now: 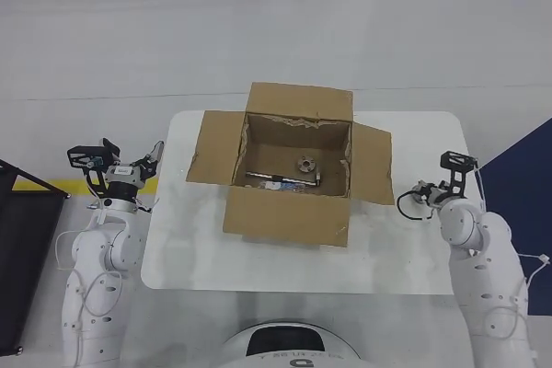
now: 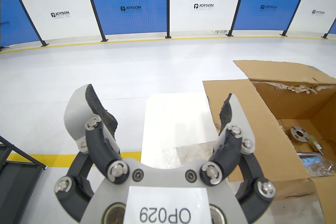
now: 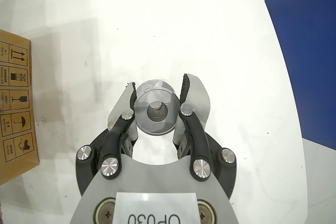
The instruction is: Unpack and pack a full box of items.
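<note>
An open cardboard box [image 1: 290, 216] stands in the middle of the white table [image 1: 193, 267], flaps spread. Inside lie a metal flange ring [image 1: 305, 166], a thin steel rod [image 1: 276, 175] and a clear plastic bag [image 1: 281, 185]; the left wrist view shows the flange ring [image 2: 299, 133] and the bag [image 2: 319, 168] in the box [image 2: 249, 128] too. My left gripper [image 1: 153, 153] [image 2: 160, 101] hangs open and empty by the table's left edge. My right gripper [image 1: 414, 198] [image 3: 158, 86] is shut on a grey metal cylinder [image 3: 156, 110] with a centre bore, above the table right of the box.
A dark rack [image 1: 9, 248] stands on the floor to the left of the table. Bare tabletop lies in front of the box and to its right [image 3: 183, 25]. The tabletop left of the box is bare too.
</note>
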Motion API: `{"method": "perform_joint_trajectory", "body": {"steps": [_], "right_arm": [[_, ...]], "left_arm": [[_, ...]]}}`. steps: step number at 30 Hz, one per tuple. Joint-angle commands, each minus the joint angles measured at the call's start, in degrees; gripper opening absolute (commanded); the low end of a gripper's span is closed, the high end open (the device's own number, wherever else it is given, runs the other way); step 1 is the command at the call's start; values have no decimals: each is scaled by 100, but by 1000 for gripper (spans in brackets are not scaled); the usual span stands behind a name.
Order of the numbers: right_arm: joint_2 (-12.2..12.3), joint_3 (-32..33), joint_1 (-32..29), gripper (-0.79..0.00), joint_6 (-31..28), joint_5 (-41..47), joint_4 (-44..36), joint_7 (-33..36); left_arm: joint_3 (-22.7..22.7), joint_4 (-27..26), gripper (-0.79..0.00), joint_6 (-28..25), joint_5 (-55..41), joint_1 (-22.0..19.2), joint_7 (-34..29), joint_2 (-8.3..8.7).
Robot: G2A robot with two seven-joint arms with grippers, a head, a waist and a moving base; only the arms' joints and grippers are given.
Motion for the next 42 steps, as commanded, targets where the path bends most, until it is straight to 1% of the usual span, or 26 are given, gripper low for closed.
{"method": "perform_joint_trajectory", "body": {"steps": [1, 5, 6, 7, 8, 10, 11, 12, 20, 23, 28, 30, 33, 36, 37, 42], "right_arm": [[-2, -38, 15, -723, 48, -50, 3, 47], [-10, -215, 117, -705, 159, -276, 31, 204], [-12, -233, 134, -683, 174, -293, 34, 213], [-13, -250, 147, -643, 184, -315, 29, 227], [-14, -259, 158, -585, 193, -321, 15, 242], [-13, -254, 162, -286, 194, -328, -20, 248], [-12, -235, 166, -9, 212, -327, -48, 246], [-14, -211, 167, 0, 249, -294, -97, 238], [-2, -61, 31, 0, 320, -337, -571, 290], [-5, -4, -21, 0, 319, -256, -772, 198], [-30, 98, -88, 0, 207, 214, -1091, -191], [-45, 115, -109, 0, 24, 530, -1244, -436], [-65, 75, -135, 0, -488, 1067, -1447, -813], [-77, -60, -88, 0, -982, 1398, -1642, -1095], [-76, -74, -87, 0, -1058, 1427, -1661, -1109], [-76, -74, -87, 0, -1058, 1427, -1661, -1109]], "left_arm": [[0, 0, 0, 0, 0, 0, 0, 0], [0, 0, 0, 0, 0, 0, 0, 0], [0, 0, 0, 0, 0, 0, 0, 0], [0, 0, 0, 0, 0, 0, 0, 0], [0, 0, 0, 0, 0, 0, 0, 0], [0, 0, 0, 0, 0, 0, 0, 0], [0, 0, 0, 0, 0, 0, 0, 0], [0, 0, 0, 0, 0, 0, 0, 0], [0, 0, 0, 0, 0, 0, 0, 0], [0, 0, 0, 0, 0, 0, 0, 0], [0, 0, 0, 0, 0, 0, 0, 0], [0, 0, 0, 0, 0, 0, 0, 0], [0, 0, 0, 0, 0, 0, 0, 0], [0, 0, 0, 0, 0, 0, 0, 0], [0, 0, 0, 0, 0, 0, 0, 0], [0, 0, 0, 0, 0, 0, 0, 0]]}}
